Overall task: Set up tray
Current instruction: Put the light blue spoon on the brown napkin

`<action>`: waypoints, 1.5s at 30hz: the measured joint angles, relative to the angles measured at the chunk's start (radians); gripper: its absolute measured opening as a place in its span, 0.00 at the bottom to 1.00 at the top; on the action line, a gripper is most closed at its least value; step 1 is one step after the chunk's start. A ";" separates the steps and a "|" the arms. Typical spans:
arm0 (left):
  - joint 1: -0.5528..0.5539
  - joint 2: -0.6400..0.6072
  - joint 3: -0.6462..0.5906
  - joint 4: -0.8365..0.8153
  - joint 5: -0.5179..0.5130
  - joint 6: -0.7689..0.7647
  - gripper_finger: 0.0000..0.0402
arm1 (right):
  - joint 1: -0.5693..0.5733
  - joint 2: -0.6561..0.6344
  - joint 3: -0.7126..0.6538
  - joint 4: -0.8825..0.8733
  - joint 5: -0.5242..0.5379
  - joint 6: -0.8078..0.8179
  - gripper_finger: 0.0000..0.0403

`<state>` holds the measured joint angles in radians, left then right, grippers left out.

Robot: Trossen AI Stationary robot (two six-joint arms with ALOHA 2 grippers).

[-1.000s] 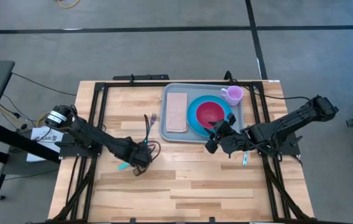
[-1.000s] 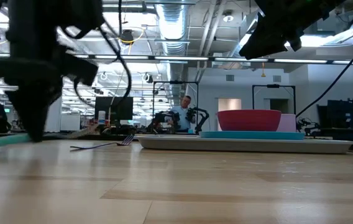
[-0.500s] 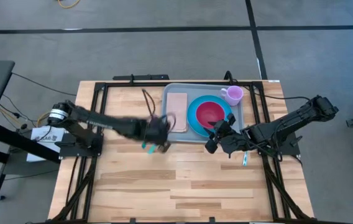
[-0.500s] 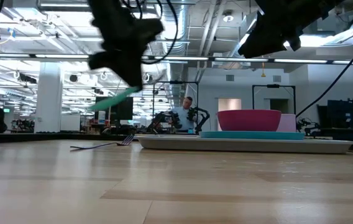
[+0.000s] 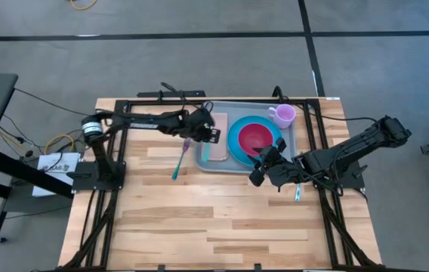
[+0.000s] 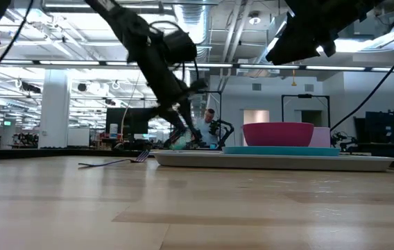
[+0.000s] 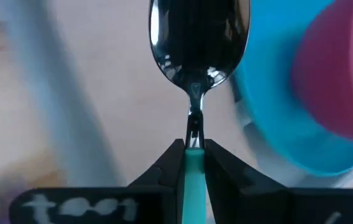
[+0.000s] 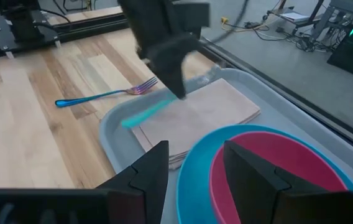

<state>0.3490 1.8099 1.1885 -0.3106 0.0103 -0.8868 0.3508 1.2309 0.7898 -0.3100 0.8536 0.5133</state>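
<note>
**Step in hand: place the spoon in the tray**

1. The fork point(image 5: 180, 161) lies on the bare tabletop just beside the tray's left edge. Keep the descent clear of it.
2. The right gripper point(image 5: 257, 168) waits at the tray's near edge with its fingers spread and nothing between them. It probably needs no action.
3. The left gripper point(image 7: 192, 149) is clamped on the teal handle of the spoon point(image 7: 198, 37). It hangs over the left part of the tray point(image 5: 293, 137), above the napkin point(image 8: 207, 112).
4. The tray sits against the tabletop's far edge, right of centre. It carries the napkin, the blue plate point(image 5: 233, 145) with the red bowl point(image 5: 254, 138) on it, and the lilac cup point(image 5: 282, 115) in the tray's far right corner.
5. Recommended: lower the spoon until its bowl end rests on the napkin, with the handle in line with the napkin's long side. Keep the tip away from the plate rim, which is just beside it. Release only once the spoon is supported, then lift straight up.

**Limits of view**

- Whether the spoon already touches the napkin cannot be told.
- From above, the left gripper covers part of the napkin and most of the spoon.
- From table height, the tray's rim hides the napkin, and the bowl hides most of the cup.
- In the left wrist view, everything behind the spoon is smeared.
</note>
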 joint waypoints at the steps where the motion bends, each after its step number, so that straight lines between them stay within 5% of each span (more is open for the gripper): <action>1: 0.010 0.021 0.000 0.049 0.029 -0.002 0.08 | 0.000 0.000 0.000 -0.001 0.000 0.000 0.37; 7: 0.054 0.110 0.006 0.095 0.079 -0.038 0.08 | 0.000 0.000 0.000 -0.003 0.000 -0.001 0.37; 31: 0.088 0.114 0.009 0.087 -0.143 0.063 0.11 | 0.000 0.000 0.000 -0.003 0.000 -0.001 0.37; 45: 0.090 0.113 0.010 0.092 -0.157 0.127 0.11 | 0.000 0.000 0.000 -0.003 0.000 -0.001 0.37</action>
<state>0.4388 1.9232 1.1980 -0.2185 -0.1469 -0.7596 0.3508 1.2308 0.7898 -0.3126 0.8532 0.5121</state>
